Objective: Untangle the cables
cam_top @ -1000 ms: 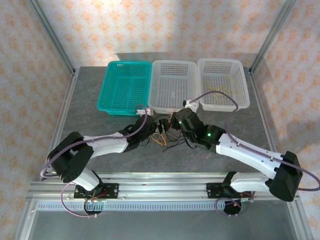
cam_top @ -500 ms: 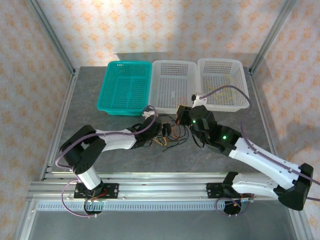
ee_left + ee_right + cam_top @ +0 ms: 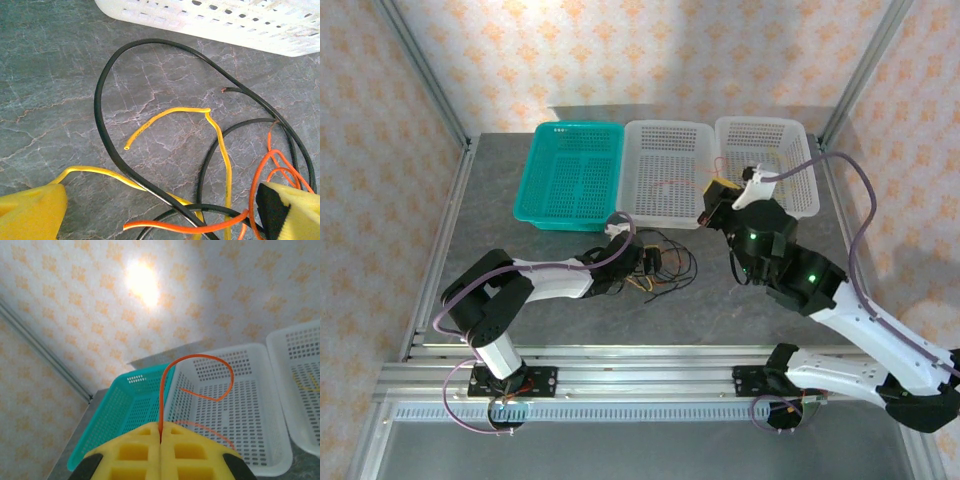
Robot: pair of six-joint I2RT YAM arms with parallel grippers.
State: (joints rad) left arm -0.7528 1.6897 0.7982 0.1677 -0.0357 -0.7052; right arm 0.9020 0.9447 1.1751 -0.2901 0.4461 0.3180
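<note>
Three cables: a thin black wire (image 3: 96,105), a thin yellow wire (image 3: 190,108) and orange-red strands (image 3: 145,224) lie looped over one another on the grey marbled tabletop (image 3: 500,235).
Pile position: just in front of the near wall of the middle white perforated plastic basket (image 3: 668,124), apart from it.
Left gripper (image 3: 160,200): its yellow fingers are spread wide on either side of the pile, gripping nothing.
Right gripper (image 3: 161,432): pressed closed on a thin orange-red wire (image 3: 197,355), which rises from the fingertips and curls into a loop.
Right gripper position (image 3: 712,195): raised near the front rims of the middle basket and the right white perforated basket (image 3: 760,120).
Edges: the teal perforated plastic basket (image 3: 580,125) stands at the left of the row, along the far side.
Open room: bare tabletop lies left of the pile and in front of it.
Change: a second ago both grippers met at the pile; the right one has since lifted away towards the baskets, carrying its wire.
</note>
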